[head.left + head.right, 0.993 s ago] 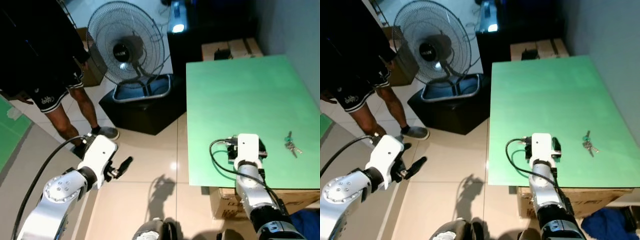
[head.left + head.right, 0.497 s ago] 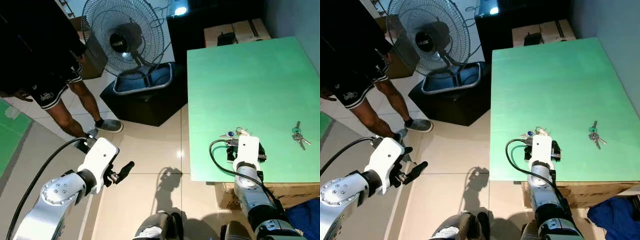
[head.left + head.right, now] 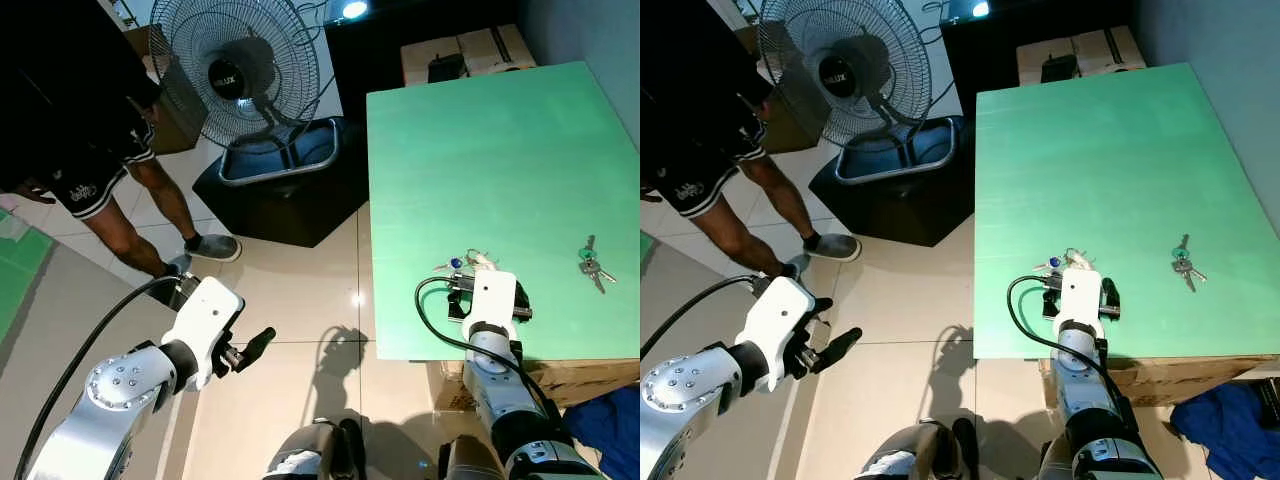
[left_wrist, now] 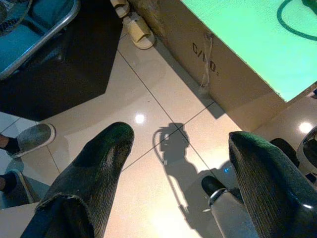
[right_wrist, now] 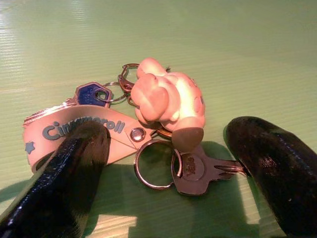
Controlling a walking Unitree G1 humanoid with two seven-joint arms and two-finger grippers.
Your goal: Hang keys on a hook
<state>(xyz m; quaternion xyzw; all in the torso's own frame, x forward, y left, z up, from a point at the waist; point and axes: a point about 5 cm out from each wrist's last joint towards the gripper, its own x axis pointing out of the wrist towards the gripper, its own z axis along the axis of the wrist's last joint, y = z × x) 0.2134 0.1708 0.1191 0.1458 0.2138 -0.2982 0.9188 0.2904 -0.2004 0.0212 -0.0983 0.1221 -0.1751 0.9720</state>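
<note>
Right pincer (image 5: 163, 163) of mine hangs open over the key bunch (image 5: 148, 124) low centre on the green counter (image 3: 500, 140); grasping is the step, so next I close on it.

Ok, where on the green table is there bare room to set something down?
The green table is bare across its far half, and between the two key bunches. Crowded spots: the near left edge, where the right gripper straddles the pink-charm keys, and the near right, by the green-tagged keys.
</note>
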